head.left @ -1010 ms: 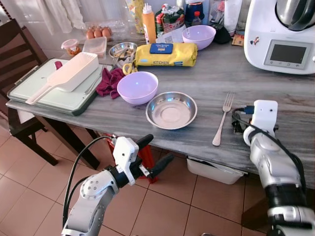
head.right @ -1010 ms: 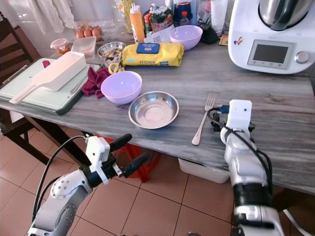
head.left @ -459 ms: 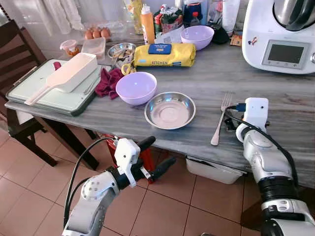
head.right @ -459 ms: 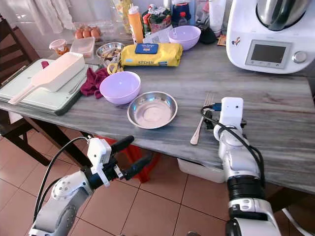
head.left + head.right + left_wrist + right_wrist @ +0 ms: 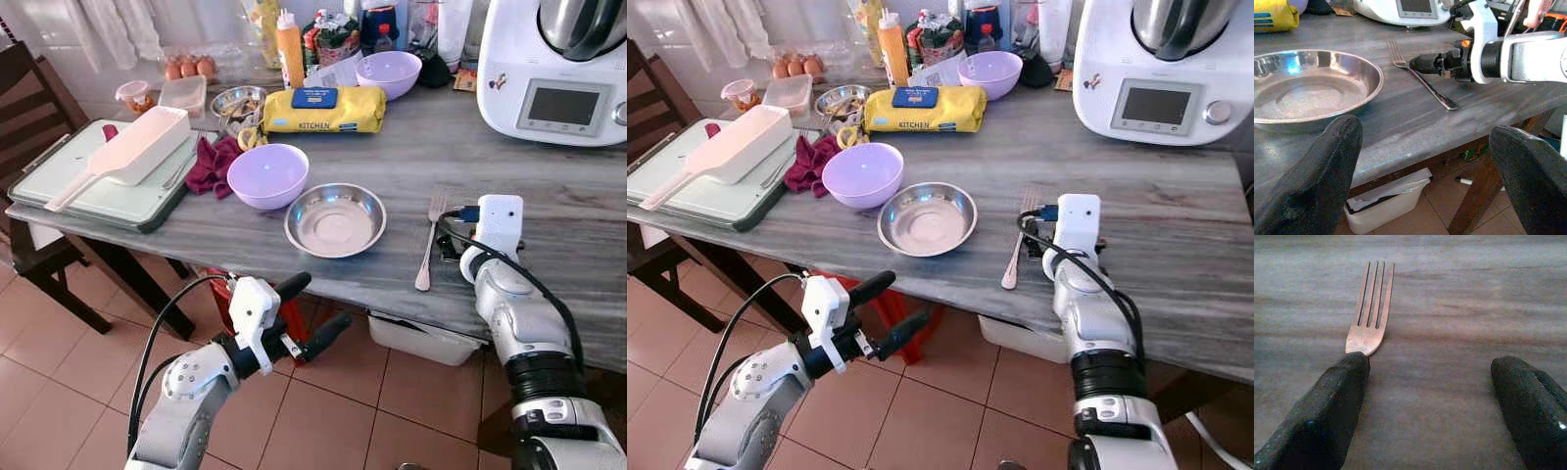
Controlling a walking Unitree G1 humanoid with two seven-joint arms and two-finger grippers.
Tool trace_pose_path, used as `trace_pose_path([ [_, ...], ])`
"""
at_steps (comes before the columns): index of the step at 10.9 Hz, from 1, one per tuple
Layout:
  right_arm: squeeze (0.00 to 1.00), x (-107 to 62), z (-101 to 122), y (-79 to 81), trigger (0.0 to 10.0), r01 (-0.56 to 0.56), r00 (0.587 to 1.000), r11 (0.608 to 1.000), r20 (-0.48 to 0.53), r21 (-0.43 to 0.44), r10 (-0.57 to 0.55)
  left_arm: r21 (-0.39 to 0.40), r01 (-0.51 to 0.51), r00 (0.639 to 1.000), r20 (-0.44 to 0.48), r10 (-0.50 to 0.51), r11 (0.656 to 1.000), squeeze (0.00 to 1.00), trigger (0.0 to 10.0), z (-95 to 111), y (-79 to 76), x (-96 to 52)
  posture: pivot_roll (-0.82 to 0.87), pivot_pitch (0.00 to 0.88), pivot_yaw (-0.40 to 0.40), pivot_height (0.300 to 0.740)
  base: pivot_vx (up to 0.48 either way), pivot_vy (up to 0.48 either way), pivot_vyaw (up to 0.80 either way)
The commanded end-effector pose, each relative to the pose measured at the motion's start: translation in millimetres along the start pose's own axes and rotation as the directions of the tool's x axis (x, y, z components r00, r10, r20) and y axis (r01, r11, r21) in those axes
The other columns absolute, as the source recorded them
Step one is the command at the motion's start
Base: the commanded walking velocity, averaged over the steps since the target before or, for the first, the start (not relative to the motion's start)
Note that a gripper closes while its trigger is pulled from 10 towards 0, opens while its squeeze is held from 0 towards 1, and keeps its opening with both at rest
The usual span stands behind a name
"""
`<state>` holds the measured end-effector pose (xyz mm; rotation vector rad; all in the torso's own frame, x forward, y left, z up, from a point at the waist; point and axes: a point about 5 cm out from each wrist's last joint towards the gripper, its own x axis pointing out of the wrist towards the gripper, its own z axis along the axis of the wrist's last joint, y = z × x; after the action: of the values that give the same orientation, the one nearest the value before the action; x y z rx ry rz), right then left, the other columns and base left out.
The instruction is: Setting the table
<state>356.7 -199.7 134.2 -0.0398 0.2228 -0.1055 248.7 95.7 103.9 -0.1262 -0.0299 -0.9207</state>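
Observation:
A fork (image 5: 427, 245) lies on the grey table (image 5: 549, 181), tines pointing away from the front edge, to the right of a steel bowl (image 5: 335, 218). Behind that bowl sits a lavender bowl (image 5: 267, 174). My right gripper (image 5: 1432, 396) rests low over the tabletop just right of the fork, open, with one finger (image 5: 1334, 406) right beside the fork's neck (image 5: 1370, 308) and nothing between the fingers. My left gripper (image 5: 323, 302) hangs open a little above table height, just off the table's front edge, in front of the steel bowl (image 5: 1308, 88).
A green-rimmed board (image 5: 59, 181) carrying a white scoop (image 5: 132, 152) lies at the table's left end beside a red cloth (image 5: 211, 164). A yellow package (image 5: 318, 110), a second lavender bowl (image 5: 389, 71) and a white kitchen machine (image 5: 558, 69) stand behind. A dark chair (image 5: 29, 108) stands left.
The camera has shifted a little. My right gripper has slid left along the tabletop, closer to the fork. The left gripper has barely moved.

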Motion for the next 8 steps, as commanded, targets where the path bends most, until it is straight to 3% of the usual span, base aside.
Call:
trace_pose_path([
  [1,0.27,-0.1,-3.1,14.5,10.0,-0.059,0.998,0.998,-0.017,0.014,0.06,0.003,-0.002,1.0,-0.004,0.002,1.0,0.0,10.0,1.1,-1.0,-1.8,-0.11,0.118,0.123,0.74,0.0,0.0,0.0],
  [8,0.27,7.6,5.7,30.0,10.0,-0.088,0.996,0.996,0.015,0.03,0.087,0.003,-0.012,1.0,-0.005,0.012,1.0,0.0,10.0,1.9,-1.2,-2.1,-0.1,0.115,0.119,0.74,0.0,0.0,0.0],
])
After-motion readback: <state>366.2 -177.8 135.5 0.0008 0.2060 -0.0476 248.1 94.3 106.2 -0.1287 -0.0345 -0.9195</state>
